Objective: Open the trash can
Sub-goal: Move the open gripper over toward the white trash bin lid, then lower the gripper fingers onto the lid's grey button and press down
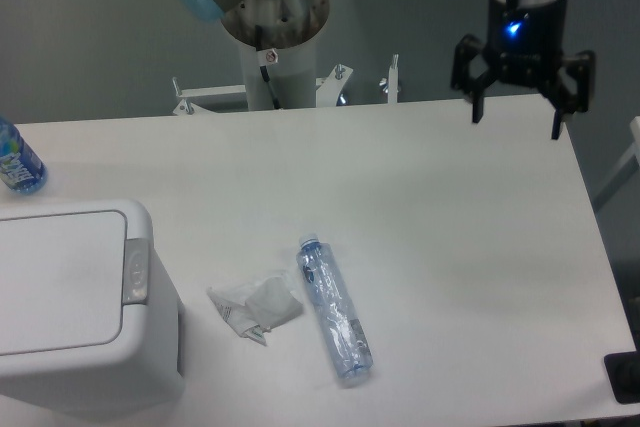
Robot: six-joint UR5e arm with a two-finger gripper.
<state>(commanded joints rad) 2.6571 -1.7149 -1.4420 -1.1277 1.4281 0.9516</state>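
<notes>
The white trash can (pixel 85 337) stands at the table's front left corner. Its flat lid (pixel 58 282) lies shut, and a grey push-button strip (pixel 136 272) sits on the rim at the lid's right side. My gripper (pixel 517 127) hangs high over the far right of the table, far from the can. Its two black fingers are spread wide apart with nothing between them.
A clear plastic bottle (pixel 334 312) lies on its side at the table's middle front. A crumpled white tissue (pixel 255 307) lies just left of it. A blue-labelled bottle (pixel 17 162) stands at the far left edge. The robot base (pixel 272 22) rises behind the table.
</notes>
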